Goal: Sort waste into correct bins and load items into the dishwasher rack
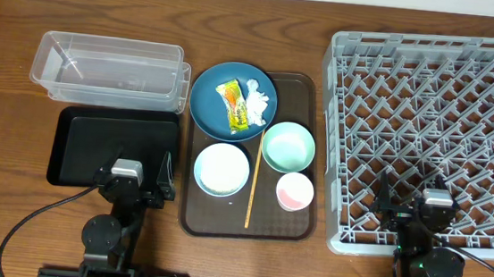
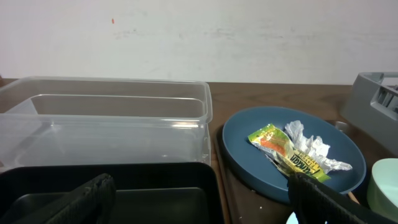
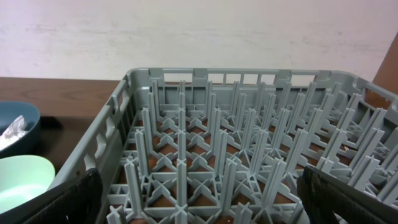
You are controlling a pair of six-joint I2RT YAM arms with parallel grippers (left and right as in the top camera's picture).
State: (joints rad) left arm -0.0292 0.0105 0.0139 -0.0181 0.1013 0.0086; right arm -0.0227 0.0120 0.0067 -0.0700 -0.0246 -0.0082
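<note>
Left end effector (image 1: 133,185) is hanging released over the black tray (image 1: 95,134), lower left of the overhead view; right end effector (image 1: 413,207), released too, over the rack (image 1: 334,119), lower right. On the brown tray (image 1: 213,223) at centre are lying one plate (image 1: 213,118), one light-blue bowl (image 1: 221,169), one mint bowl (image 1: 287,147), one cup (image 1: 294,191), one chopstick (image 1: 252,188): seemingly stiff, probably slippery, best gripped at the rims. Left wrist view: one wrapper (image 2: 283,149) and one tissue (image 2: 311,146) are lying on the plate, likely light, soft, easy to pinch. Right wrist view: the one rack is filling the frame.
</note>
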